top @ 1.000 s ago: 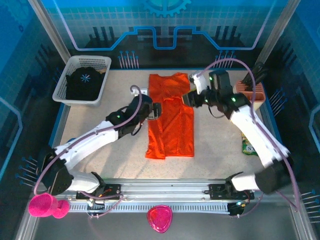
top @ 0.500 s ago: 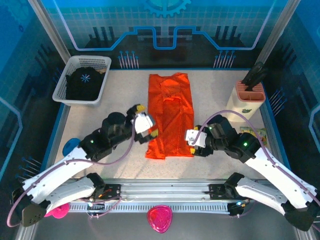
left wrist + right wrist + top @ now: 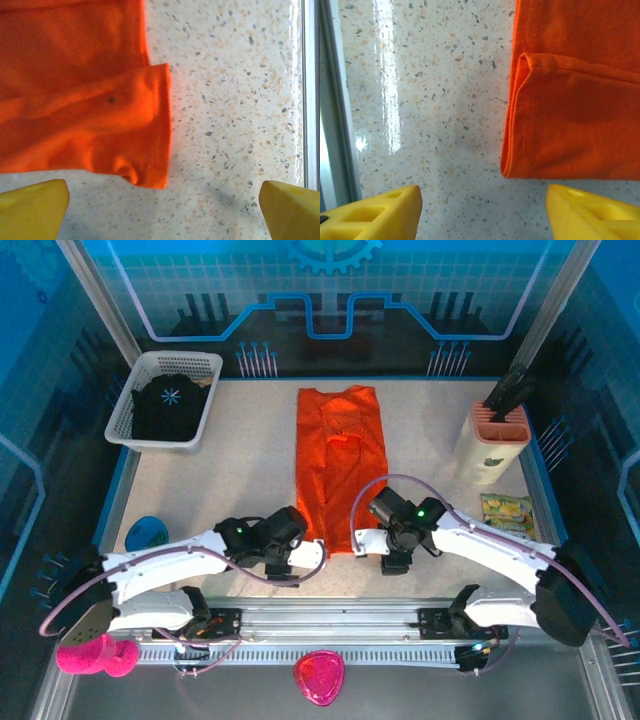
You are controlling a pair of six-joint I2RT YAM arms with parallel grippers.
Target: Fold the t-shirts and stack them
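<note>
The bright orange t-shirt (image 3: 340, 465) lies folded into a long strip down the middle of the table. Its near-left corner (image 3: 145, 165) shows in the left wrist view, just beyond my left gripper (image 3: 162, 215), whose yellow fingertips (image 3: 32, 210) stand wide apart over bare table. My right gripper (image 3: 485, 215) hovers open just short of the shirt's near-right corner (image 3: 520, 160). In the top view the left gripper (image 3: 305, 555) and right gripper (image 3: 368, 540) flank the shirt's near hem. The black t-shirt (image 3: 168, 405) with a pale-blue starburst lies in the white basket (image 3: 205, 365).
A beige holder (image 3: 490, 440) with dark tools stands at the right, a snack packet (image 3: 505, 512) in front of it. A blue item (image 3: 148, 533) lies at the left. The metal rail (image 3: 330, 618) runs along the near edge, with pink objects (image 3: 318, 675) below.
Both arms have drawn back from the shirt's middle and sides toward the near edge. Both open grippers now sit low at the shirt's near corners.
</note>
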